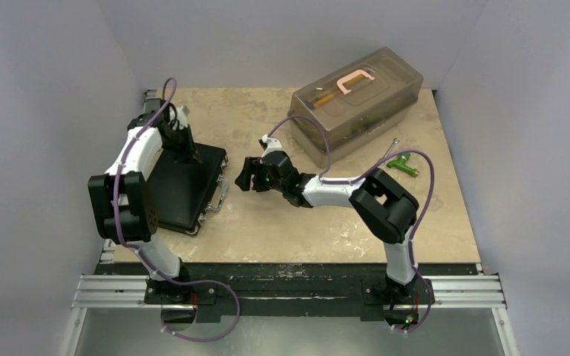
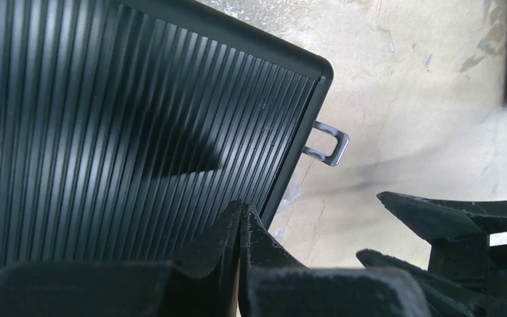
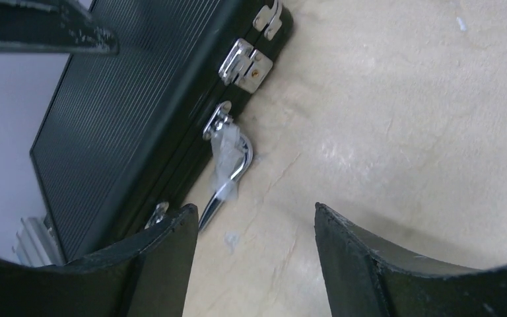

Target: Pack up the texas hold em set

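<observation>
The texas hold em set is a flat black ribbed briefcase [image 1: 185,194] lying closed on the table's left side. Its chips and cards are hidden inside. My left gripper [image 1: 188,152] hovers over the lid [image 2: 105,119] near the far right corner, its fingers [image 2: 244,214] shut with nothing between them. A metal latch loop [image 2: 329,142] sticks out from the case's edge. My right gripper [image 1: 243,178] stands open just right of the case, above bare table [image 3: 254,218]. The chrome handle [image 3: 230,173] and a latch [image 3: 244,63] lie ahead of its left finger.
A large translucent grey tub [image 1: 356,104] with a pink handle [image 1: 355,80] on top sits at the back right. A green-handled tool [image 1: 403,165] lies right of it. Grey walls close in on both sides. The metal rail [image 1: 289,291] runs along the near edge.
</observation>
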Tool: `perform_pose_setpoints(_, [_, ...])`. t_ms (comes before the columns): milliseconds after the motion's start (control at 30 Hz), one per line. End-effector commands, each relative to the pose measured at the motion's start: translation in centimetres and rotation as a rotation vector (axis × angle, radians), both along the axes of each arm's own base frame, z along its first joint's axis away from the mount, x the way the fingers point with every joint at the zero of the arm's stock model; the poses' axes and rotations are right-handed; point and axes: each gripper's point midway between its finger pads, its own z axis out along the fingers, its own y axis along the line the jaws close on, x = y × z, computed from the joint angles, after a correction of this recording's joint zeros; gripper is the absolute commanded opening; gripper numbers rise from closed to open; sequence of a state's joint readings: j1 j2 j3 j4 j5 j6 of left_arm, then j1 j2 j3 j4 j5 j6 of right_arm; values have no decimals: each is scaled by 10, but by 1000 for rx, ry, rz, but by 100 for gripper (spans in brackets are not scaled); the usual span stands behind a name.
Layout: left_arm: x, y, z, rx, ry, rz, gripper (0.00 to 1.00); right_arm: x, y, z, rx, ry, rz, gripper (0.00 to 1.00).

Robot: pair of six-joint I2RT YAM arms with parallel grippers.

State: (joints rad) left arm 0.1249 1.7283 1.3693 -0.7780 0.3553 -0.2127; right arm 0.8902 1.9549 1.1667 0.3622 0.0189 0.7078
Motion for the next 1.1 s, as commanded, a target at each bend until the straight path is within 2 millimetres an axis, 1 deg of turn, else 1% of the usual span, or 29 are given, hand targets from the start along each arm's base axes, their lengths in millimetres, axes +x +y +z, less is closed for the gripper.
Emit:
perform_pose_setpoints(0, [7,-7,1,92,-38,-41,0,29,27,40,113,-78,-57,62])
perform_pose_setpoints(133, [8,-16,-4,67,-27,-44,0,39,40,43,124,-95,-53,55])
perform_pose_setpoints(233, [9,-19,-11,43,-11,-37,0,47,47,39,114,-87,-64,52])
perform_pose_setpoints(267, [9,-19,-17,47,5,-34,0,49,50,36,110,-84,-67,51])
perform_pose_setpoints(333, [9,-18,-24,48,31,-31,0,54,53,35,106,-88,-78,50])
perform_pose_setpoints(433, [8,-18,-31,46,55,-33,0,61,60,35,104,-86,-80,44])
perform_pose_setpoints(533, [6,-16,-37,65,78,-27,0,67,68,29,84,-71,-72,36])
perform_pose_setpoints(633, [2,-13,-42,108,91,-36,0,77,66,21,30,-84,-104,31])
perform_pose_setpoints(800, [1,-17,-47,116,103,-60,0,83,58,8,-31,-78,-153,28])
perform_pose_setpoints(900, [1,-17,-47,115,104,-63,0,84,52,-5,-77,-74,-168,27])
perform_pose_setpoints(1067, [1,-19,-45,110,102,-68,0,80,51,-25,-120,-72,-135,25])
